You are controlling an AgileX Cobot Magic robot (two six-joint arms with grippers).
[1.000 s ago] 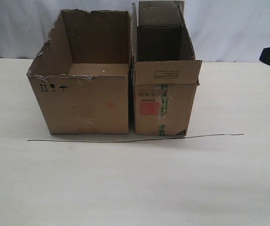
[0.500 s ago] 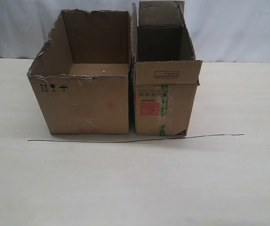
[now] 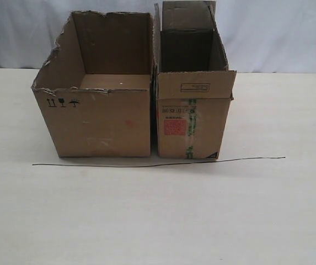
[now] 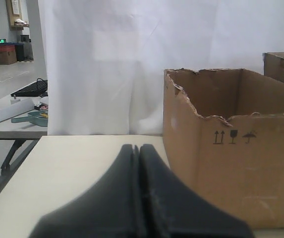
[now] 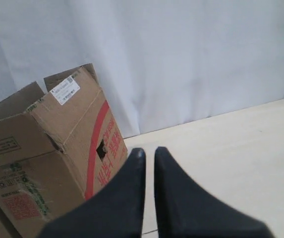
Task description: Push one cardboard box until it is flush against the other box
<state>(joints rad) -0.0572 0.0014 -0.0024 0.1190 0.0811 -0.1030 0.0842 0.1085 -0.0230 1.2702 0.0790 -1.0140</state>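
Note:
The narrow cardboard box (image 3: 193,124), with a red sticker and green tape, stands right of the other box (image 3: 100,124), the wider one with a torn rim. A thin dark slit shows between their front faces. Neither gripper appears in the exterior view. My left gripper (image 4: 136,147) is shut and empty, off the wider box's (image 4: 241,168) symbol face and apart from it. My right gripper (image 5: 149,150) has its fingers almost together with nothing between them. It sits beside the narrow box's (image 5: 57,163) red-striped side without touching.
A thin black line (image 3: 158,162) runs across the pale table (image 3: 158,221) just in front of both boxes. A white curtain (image 3: 268,33) hangs behind. Past the table's left edge stands another desk with a keyboard (image 4: 30,88).
A dark part of the right arm at the exterior view's right edge one second ago has gone out of view. The boxes have not moved.

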